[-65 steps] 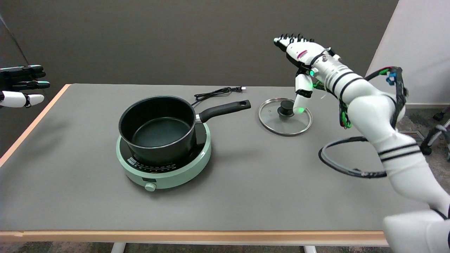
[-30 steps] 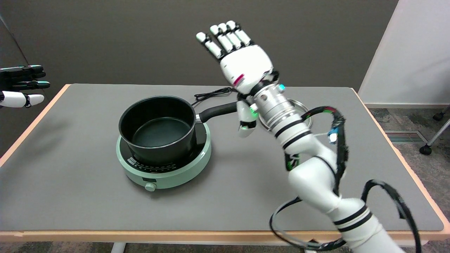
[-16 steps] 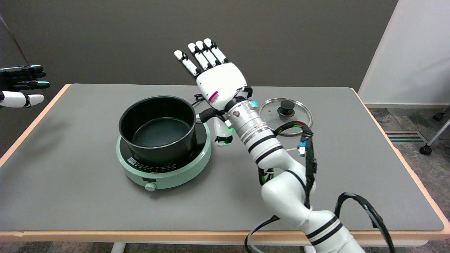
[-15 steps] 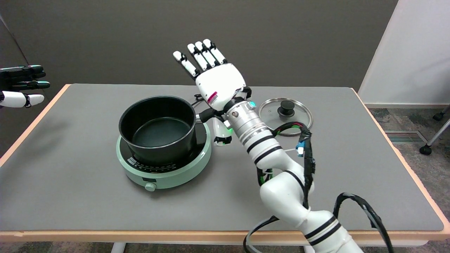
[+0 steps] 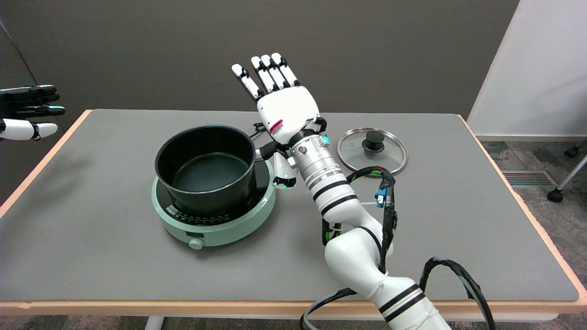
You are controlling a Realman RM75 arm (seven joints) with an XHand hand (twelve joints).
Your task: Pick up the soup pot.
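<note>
We see the soup pot [image 5: 205, 167] sitting on the green hotplate [image 5: 215, 215] toward the bench's [image 5: 114, 266] left side, its handle pointing right. The robot hand [image 5: 284, 110] hangs over that handle, fingers straight and apart, holding nothing. The glass lid [image 5: 372, 151] lies flat near the bench's far edge.

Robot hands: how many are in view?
2. The right hand is open, fingers spread, above the soup pot's handle. The idle left hand hangs at the upper left edge.
</note>
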